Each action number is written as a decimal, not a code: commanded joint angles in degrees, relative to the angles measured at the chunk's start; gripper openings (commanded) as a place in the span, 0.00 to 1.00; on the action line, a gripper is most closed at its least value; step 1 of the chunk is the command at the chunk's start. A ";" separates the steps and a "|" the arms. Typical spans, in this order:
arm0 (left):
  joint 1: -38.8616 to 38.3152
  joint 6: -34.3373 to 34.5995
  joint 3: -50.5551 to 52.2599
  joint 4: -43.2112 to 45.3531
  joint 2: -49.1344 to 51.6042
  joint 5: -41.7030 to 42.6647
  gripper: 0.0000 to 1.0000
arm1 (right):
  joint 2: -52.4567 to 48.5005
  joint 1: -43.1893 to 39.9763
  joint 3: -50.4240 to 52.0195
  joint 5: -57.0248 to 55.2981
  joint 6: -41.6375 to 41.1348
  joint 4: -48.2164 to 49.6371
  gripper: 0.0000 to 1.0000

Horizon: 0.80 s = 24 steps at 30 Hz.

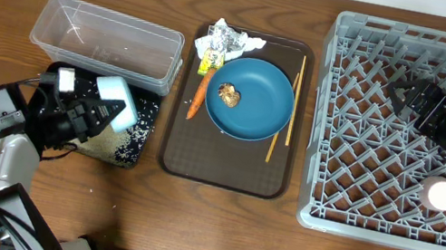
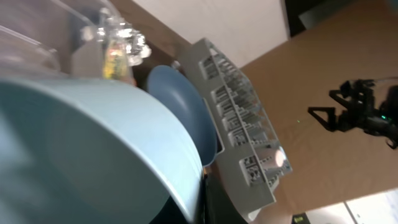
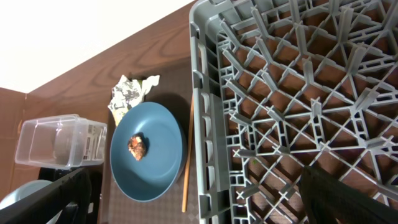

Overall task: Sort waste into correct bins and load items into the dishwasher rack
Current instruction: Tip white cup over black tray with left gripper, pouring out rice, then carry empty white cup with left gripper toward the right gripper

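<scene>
Nearest the robot, the L end effector (image 1: 104,111) is clamped on the rim of a pale bowl (image 1: 115,97), which may be the blue-inside cup; can't tell which. It's tipped mouth-down over the black tray (image 1: 153,122). Rice grains (image 1: 132,127) are scattered in that tray, so I'd judge the step to be dumping scraps.

- **Spill:** the bowl sits near the tray's middle, but if the tilt swings outward, grains land on the counter (image 1: 214,225).
- **Grip:** it's a rim pinch w/ the bowl tilted, so a fast wrist roll could let it slip.

Across on the R, a pink-inside cup (image 1: 442,195) sits in the near part of the rack (image 1: 363,168).

Mid-depth, the brown serving tray (image 1: 225,167) holds the blue plate (image 1: 258,108) w/ a brown lump (image 1: 228,95) on it. The carrot (image 1: 199,95) is beside its L edge, chopsticks (image 1: 287,109) on its R.

Farther back are the crumpled wrapper (image 1: 227,41) and the clear tub (image 1: 110,36), the tub touching the black tray's far side.

- **Knock:** lifting the bowl away could clip the tub wall.

The R end effector (image 1: 398,90) hangs over the rack, jaws apart, empty.

- **Crossing:** carrying the bowl to the rack passes over the plate, so a low path may hit it.
</scene>
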<state>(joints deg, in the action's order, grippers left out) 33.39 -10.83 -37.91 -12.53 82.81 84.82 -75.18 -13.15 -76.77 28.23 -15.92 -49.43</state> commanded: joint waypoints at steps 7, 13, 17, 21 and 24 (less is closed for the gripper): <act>-14.95 23.80 -6.29 17.68 -5.66 -3.10 0.06 | -0.09 0.46 -0.44 0.31 -0.28 0.22 0.99; -31.82 31.30 -11.87 25.75 -7.78 -12.92 0.06 | -0.09 -1.09 -0.46 -2.58 -0.33 0.37 0.99; -41.05 31.32 -14.29 27.50 -6.27 -18.73 0.06 | -0.09 -4.46 -0.46 -4.44 -0.37 -0.28 0.99; -47.89 35.71 -16.46 35.17 -3.10 -22.64 0.06 | -0.11 -7.93 -0.46 -4.44 -1.90 -0.68 0.99; -51.12 40.04 -18.27 43.71 0.81 -23.04 0.06 | -0.11 -10.34 -0.46 -4.42 -2.34 -1.11 0.99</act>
<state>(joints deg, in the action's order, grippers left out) -15.88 24.05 -52.86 27.83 81.21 64.93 -75.20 -21.76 -76.77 24.38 -16.82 -50.17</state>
